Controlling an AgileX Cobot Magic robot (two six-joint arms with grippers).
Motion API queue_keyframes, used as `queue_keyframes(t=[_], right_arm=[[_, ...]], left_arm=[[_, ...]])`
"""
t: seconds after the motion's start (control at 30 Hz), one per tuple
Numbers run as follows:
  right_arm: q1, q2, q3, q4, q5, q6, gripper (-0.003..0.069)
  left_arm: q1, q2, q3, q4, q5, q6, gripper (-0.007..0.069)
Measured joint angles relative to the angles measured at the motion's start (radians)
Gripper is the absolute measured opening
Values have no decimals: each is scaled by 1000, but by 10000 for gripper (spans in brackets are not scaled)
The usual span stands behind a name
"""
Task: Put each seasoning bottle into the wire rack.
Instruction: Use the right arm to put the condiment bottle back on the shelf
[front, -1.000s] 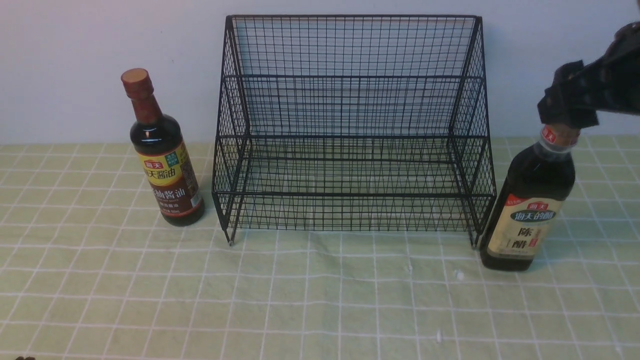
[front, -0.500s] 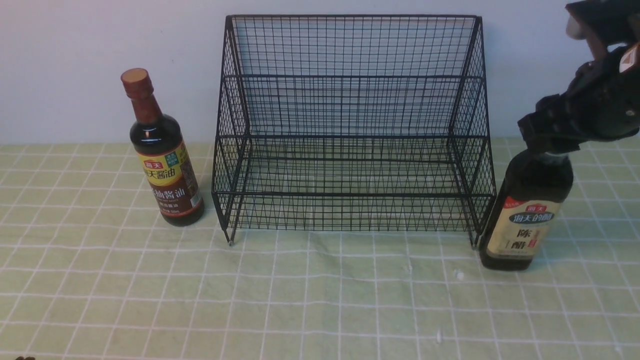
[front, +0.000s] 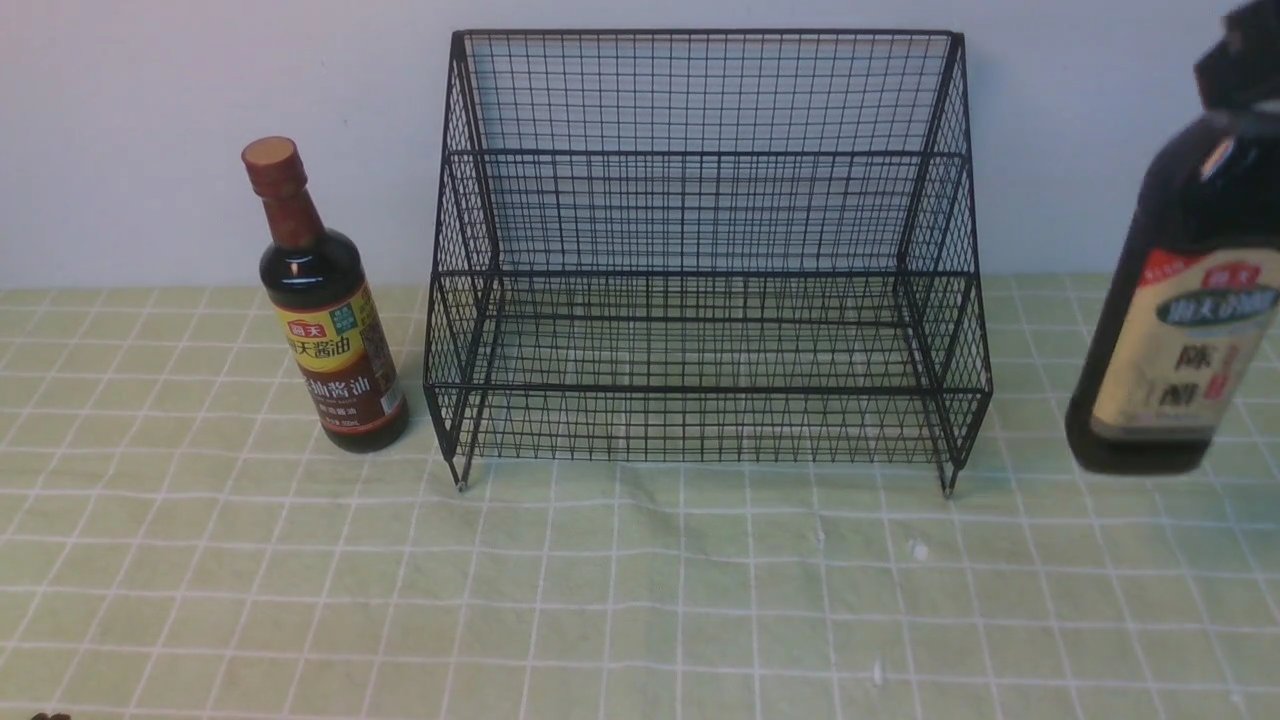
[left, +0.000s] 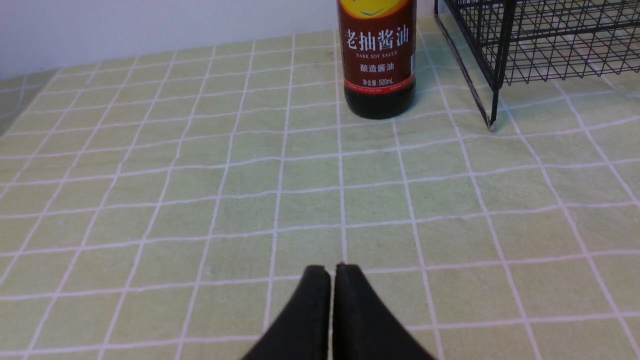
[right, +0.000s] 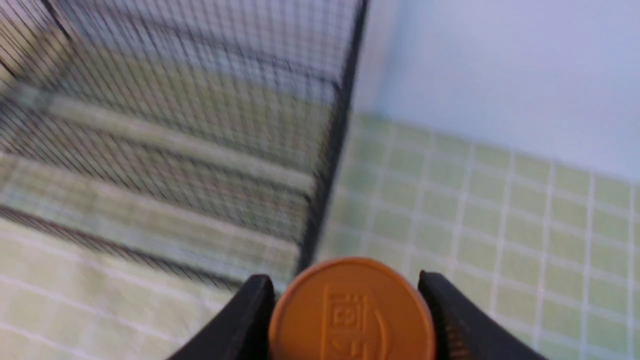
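**Surface and room.** A pale green cloth with a white grid (front: 640, 580) covers the surface beneath my grippers. A plain pale wall (front: 150, 100) closes it off at the back.

**Grippers.** My left gripper (left: 332, 272) hovers low over the cloth, its fingers pressed together on nothing. My right gripper (right: 345, 282) is clamped on the tan cap (right: 350, 315) of the larger dark-liquid bottle with a cream label (front: 1180, 330), which hangs upright below it.

**Count.** There are two bottles and one rack. The slim dark-liquid bottle with a red-brown neck and yellow-brown label (left: 378, 60) stands straight ahead of my left gripper. The black two-tier wire-mesh rack (front: 700, 250) stands to the left of my right gripper, against the wall. Both bottles are outside it.
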Motion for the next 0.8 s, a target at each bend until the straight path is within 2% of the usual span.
queue_keyframes(t=[0.17,0.3,0.8], right_arm=[[0,34,-84,152,-91,-71,334],[1,100,-107,225,-171,-108,334],[2,320,-135,234,-473,-122,334]], left_arm=[[0,0,0,0,0,0,-6],[0,0,0,0,0,0,-6],[0,0,0,0,0,0,-6]])
